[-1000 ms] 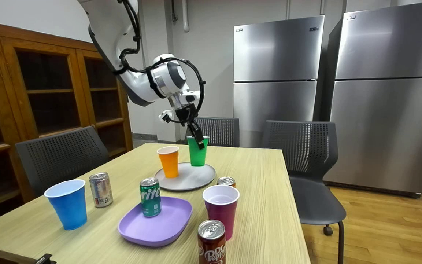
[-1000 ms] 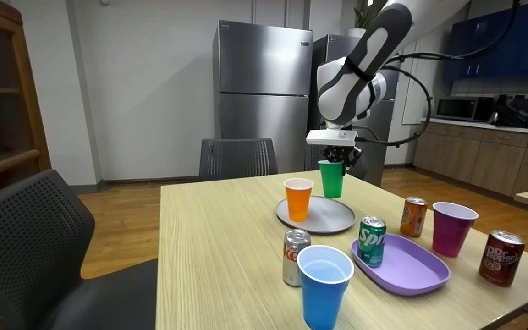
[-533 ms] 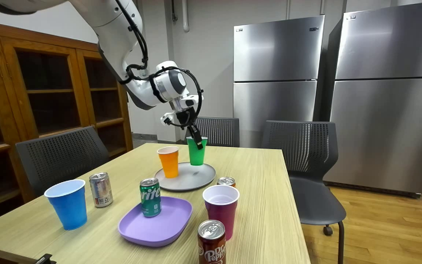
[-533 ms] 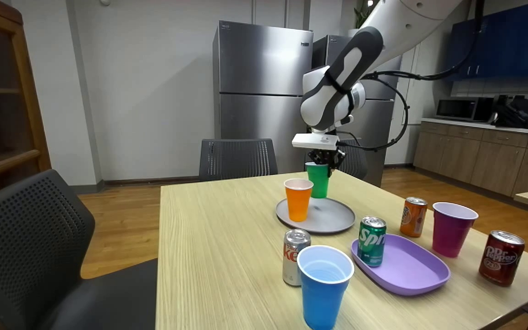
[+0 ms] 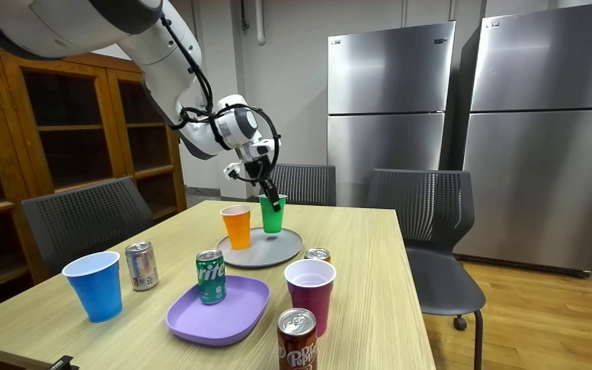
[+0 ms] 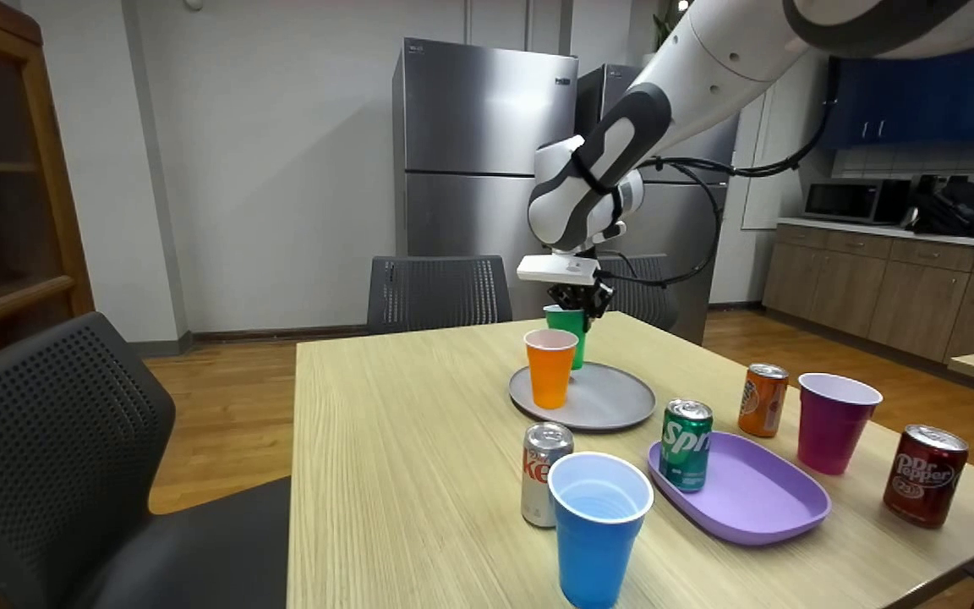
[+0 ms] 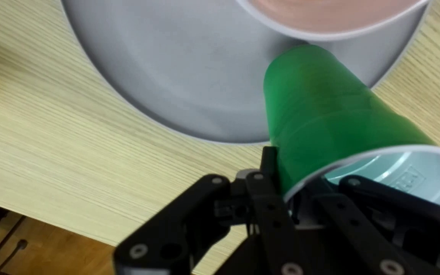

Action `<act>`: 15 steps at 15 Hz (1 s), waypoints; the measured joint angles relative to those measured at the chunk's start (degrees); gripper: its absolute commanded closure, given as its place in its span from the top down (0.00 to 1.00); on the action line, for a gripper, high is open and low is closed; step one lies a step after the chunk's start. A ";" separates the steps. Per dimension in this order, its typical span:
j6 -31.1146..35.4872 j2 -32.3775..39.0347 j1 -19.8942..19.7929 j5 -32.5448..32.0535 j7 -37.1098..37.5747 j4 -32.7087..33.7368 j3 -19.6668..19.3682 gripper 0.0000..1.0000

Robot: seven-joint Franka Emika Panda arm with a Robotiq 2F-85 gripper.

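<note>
Black fingers (image 7: pixel 269 162) are clamped on the wall of a tapered green plastic cup (image 7: pixel 330 107). Its base is over a round grey plate (image 7: pixel 189 72), beside a tapered orange plastic cup (image 5: pixel 238 229).

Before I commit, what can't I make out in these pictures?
Green cup: base partly hidden by the orange cup in an exterior view.
Tool: inner fingertip hidden by the green cup in the wrist view.
Orange can: mostly hidden by the maroon cup in an exterior view.
Dr Pepper can: base cut off at an exterior view's bottom.
</note>
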 measured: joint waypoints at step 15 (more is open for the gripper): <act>-4.11 6.20 0.23 0.01 -0.03 9.16 0.01 0.33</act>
